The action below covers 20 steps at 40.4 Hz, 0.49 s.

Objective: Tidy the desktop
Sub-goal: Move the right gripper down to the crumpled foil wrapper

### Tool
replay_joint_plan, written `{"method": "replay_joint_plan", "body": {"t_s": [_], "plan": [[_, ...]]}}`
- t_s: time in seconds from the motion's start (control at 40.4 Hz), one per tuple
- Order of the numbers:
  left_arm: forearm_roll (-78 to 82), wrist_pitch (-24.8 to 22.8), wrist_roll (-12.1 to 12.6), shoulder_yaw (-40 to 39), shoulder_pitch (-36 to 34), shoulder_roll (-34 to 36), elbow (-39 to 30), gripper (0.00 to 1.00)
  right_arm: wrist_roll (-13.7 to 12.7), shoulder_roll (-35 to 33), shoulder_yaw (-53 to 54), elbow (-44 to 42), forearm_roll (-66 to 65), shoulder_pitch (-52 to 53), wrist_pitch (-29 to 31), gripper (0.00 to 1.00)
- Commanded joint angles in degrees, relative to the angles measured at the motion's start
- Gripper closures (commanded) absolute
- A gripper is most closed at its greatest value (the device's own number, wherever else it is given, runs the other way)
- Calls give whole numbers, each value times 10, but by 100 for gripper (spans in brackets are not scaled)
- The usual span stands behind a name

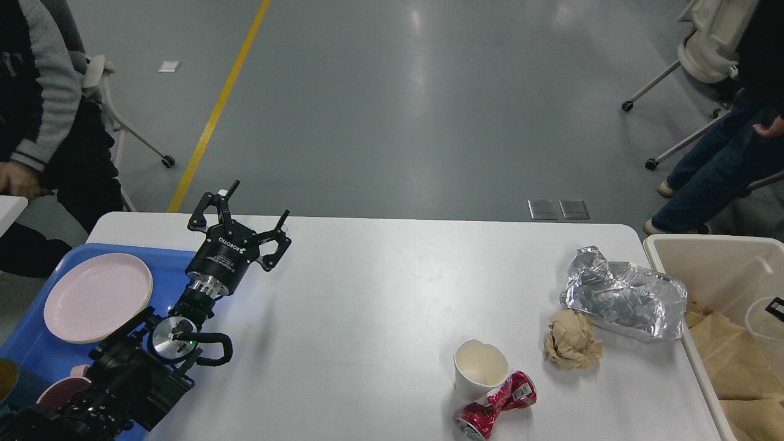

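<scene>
The white desktop (367, 294) holds a white paper cup (481, 369), a crushed red can (497, 404) leaning against it, a crumpled brown paper ball (572, 347) and a crumpled silver foil bag (625, 295), all at the right. My left gripper (254, 205) is open and empty above the desktop's far left, beside the blue tray (27, 343). Only a small black tip of my right gripper (776, 307) shows at the right edge, touching a white cup (761, 320) inside the cream bin (704, 260).
The blue tray holds a pink plate (98, 296) and small bowls at the lower left. The cream bin holds brown paper (729, 361). People sit at the far left and stand at the far right, with wheeled chairs beyond the desktop.
</scene>
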Motion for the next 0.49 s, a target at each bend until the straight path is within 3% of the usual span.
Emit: {"method": "replay_joint_plan", "body": {"t_s": [0.0, 0.272, 0.371, 0.47], "plan": [[0, 0, 0, 0, 1, 0, 0, 3, -1, 2, 2, -2, -1, -3, 0, 0], [0, 0, 0, 0, 0, 0, -1, 3, -5, 6, 5, 5, -1, 33, 9, 0], [0, 0, 0, 0, 0, 0, 0, 3, -5, 13, 8, 40, -4, 129, 19, 0], [0, 0, 0, 0, 0, -1, -1, 3, -3, 5, 2, 140, -6, 255, 53, 0]]}}
